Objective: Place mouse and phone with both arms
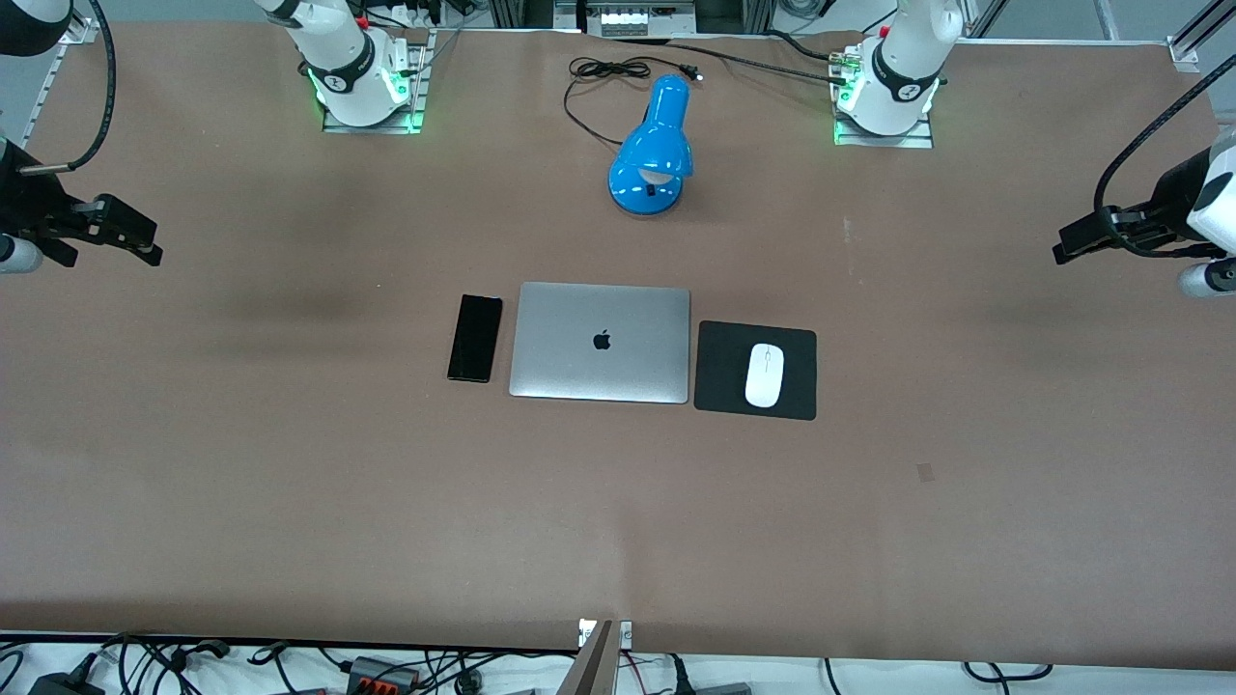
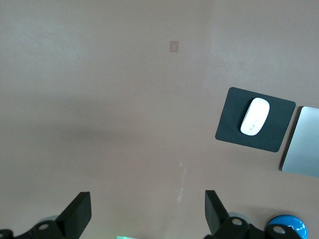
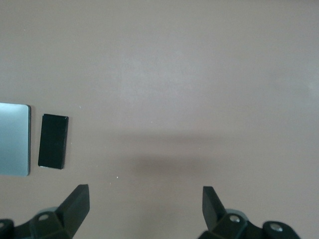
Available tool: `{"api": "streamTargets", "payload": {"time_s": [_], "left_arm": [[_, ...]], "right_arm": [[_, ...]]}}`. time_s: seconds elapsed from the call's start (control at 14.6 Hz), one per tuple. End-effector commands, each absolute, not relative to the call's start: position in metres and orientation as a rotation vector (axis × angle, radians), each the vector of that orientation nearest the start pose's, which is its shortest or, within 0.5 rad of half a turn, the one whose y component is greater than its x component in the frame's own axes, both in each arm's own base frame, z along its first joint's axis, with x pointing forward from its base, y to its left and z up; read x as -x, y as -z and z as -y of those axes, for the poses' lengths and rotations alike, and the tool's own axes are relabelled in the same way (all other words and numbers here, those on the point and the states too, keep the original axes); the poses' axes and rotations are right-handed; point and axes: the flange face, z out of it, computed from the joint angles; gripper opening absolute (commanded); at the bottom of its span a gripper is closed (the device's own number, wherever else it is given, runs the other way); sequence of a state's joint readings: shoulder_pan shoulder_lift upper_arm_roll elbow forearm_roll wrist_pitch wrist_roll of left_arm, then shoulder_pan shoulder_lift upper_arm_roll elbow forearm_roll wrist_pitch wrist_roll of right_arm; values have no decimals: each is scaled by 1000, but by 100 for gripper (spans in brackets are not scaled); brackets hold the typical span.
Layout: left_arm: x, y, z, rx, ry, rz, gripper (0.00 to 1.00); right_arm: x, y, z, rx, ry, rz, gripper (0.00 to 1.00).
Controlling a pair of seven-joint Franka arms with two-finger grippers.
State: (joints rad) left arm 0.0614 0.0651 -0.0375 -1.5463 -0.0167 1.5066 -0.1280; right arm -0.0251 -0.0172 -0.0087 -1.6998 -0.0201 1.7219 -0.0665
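Observation:
The white mouse (image 1: 764, 375) lies on a black mouse pad (image 1: 724, 372) beside the closed silver laptop (image 1: 601, 342), toward the left arm's end of the table. The black phone (image 1: 475, 338) lies flat beside the laptop, toward the right arm's end. My left gripper (image 1: 1062, 253) is open and empty, up over bare table at the left arm's end; its wrist view shows the mouse (image 2: 255, 116) on the pad (image 2: 229, 127) well away from its gripper (image 2: 148, 209). My right gripper (image 1: 153, 253) is open and empty over the right arm's end; its wrist view shows the phone (image 3: 53, 141) away from its gripper (image 3: 144, 204).
A blue desk lamp (image 1: 653, 154) with a black cord (image 1: 594, 92) stands between the two arm bases, farther from the front camera than the laptop. The laptop's edge shows in both wrist views (image 2: 304, 142) (image 3: 14, 139). Cables lie along the table's front edge.

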Motion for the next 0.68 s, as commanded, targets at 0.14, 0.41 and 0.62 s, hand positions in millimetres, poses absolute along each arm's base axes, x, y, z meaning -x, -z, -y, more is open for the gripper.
{"api": "streamTargets", "payload": {"time_s": [0.14,0.41,0.62], "left_arm": [[-566,-596,-11,3141,-182,207,100],[-564,-595,-9,3140,-201,199,100],[-563,-595,-9,3139,-213,199,100]], "right_arm": [[-554,-592,20,3157,40,80,100],[-554,-591,20,3157,35,83,100],[-552,-593,20,3157,33,78,100]]}}
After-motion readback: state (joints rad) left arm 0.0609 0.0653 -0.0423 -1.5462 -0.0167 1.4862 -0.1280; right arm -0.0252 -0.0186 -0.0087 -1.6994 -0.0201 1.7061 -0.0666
